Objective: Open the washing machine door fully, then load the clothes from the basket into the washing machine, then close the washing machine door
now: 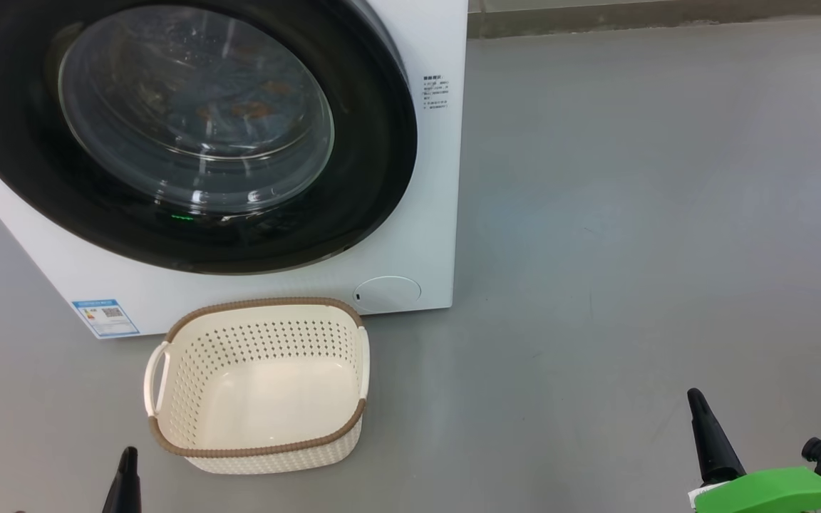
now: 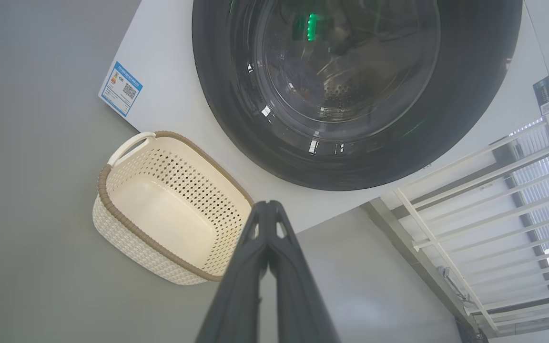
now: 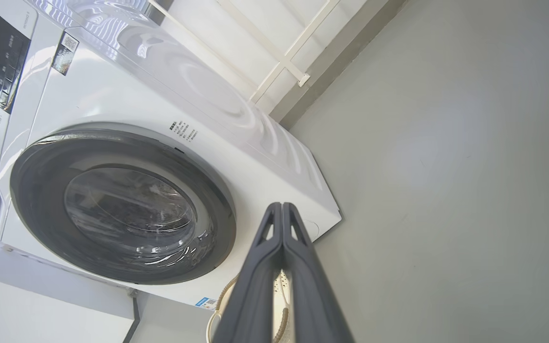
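- The left end effector has its two dark fingers pressed together and holds nothing. It hangs low at the near left, just on the near side of the basket.
- The right end effector is likewise closed tight and empty. It is low at the near right over bare grey floor, well apart from the machine.
- The basket sits on the floor just in front of the washing machine, below the door and right of the blue label. Its cream bottom is bare, so the unloading looks done.
- The clothes appear to be inside the drum: blue fabric with orange-brown patches shows dimly through the glass. A white garment cannot be made out.
- The washing machine door lies flat against the white front, its glossy black rim around a bulging clear window full of reflections. It looks closed, though whether it is latched cannot be told.
- On this showing all three steps seem complete, and nothing obvious is left.
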